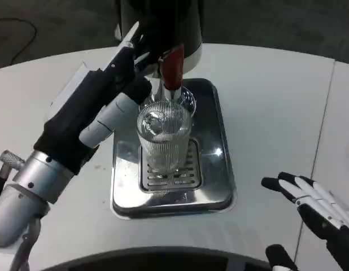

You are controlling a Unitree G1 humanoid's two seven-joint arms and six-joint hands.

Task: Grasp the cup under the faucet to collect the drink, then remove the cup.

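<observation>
White round table [276, 90] bears a steel drip tray [219, 186]; dark floor behind.

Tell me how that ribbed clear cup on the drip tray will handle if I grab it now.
The cup looks rigid, likely glass or hard plastic, so it should hold its shape but may be fragile. Its ribbed wall probably gives the fingers some grip. It is tall and stands on the slotted grate of the metal tray, so a sideways push could tip it.

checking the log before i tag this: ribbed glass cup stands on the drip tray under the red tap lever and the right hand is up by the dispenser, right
Not quite: the head view shows the left hand raised by the dispenser. The right hand hovers apart above the table. The cup does stand on the drip tray under the red lever.
</observation>
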